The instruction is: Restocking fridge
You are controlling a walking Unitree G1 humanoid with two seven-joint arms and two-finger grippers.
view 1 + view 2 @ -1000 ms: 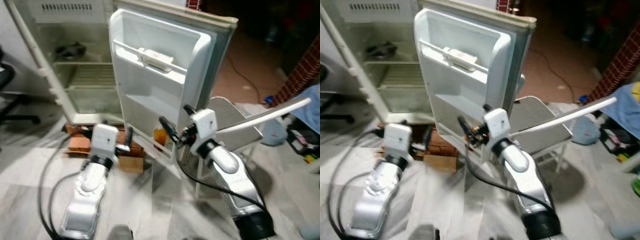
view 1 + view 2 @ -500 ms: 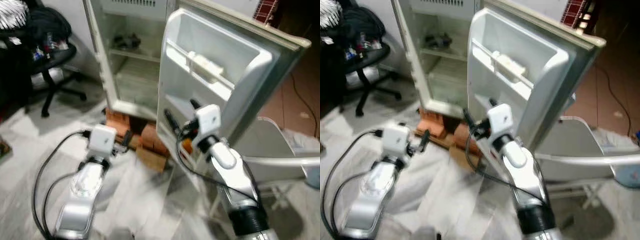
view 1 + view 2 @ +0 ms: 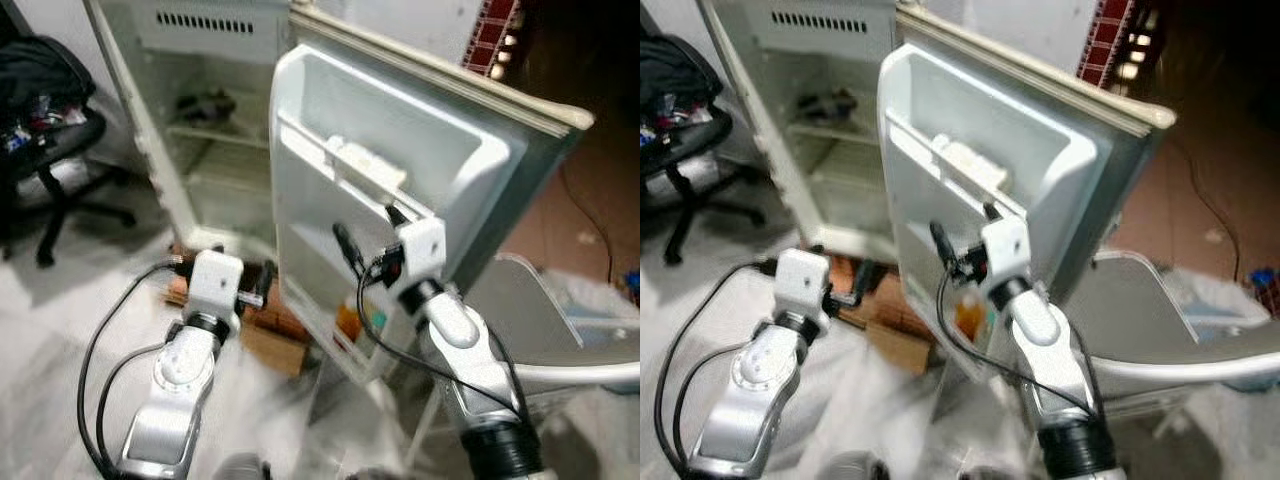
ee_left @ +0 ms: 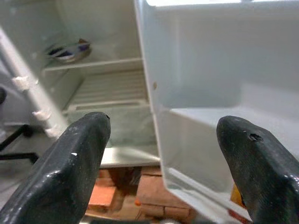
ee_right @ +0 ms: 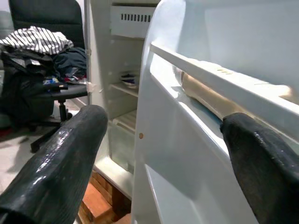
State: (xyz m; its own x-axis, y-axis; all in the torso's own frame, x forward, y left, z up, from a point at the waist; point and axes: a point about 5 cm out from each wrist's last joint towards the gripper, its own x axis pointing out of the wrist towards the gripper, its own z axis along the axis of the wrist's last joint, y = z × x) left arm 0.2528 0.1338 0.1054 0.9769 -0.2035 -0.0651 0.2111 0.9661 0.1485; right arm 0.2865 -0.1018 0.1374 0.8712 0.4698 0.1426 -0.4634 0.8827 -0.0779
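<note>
The white fridge (image 3: 200, 150) stands open, its door (image 3: 400, 170) swung out toward me. A cream packet (image 3: 365, 165) lies on the door's upper shelf, and an orange item (image 3: 347, 322) sits in the bottom shelf. Inside, a metal bowl (image 4: 70, 50) rests on a cabinet shelf. My right gripper (image 3: 368, 238) is open and empty, held close before the door's middle. Lower, my left gripper (image 3: 262, 285) is also open and empty, pointing at the gap between door and cabinet.
A black office chair (image 3: 50, 130) piled with clothes is at the left. Bricks (image 3: 180, 290) prop the fridge, with a cardboard box (image 3: 270, 345) beside them. A grey folding chair (image 3: 540, 320) stands right of the door. A black cable (image 3: 100, 350) loops by my left arm.
The whole view has swung, so the camera moved. The fridge door now looks closer, and my right gripper sits about as high as before. Both grippers stay open and empty.
</note>
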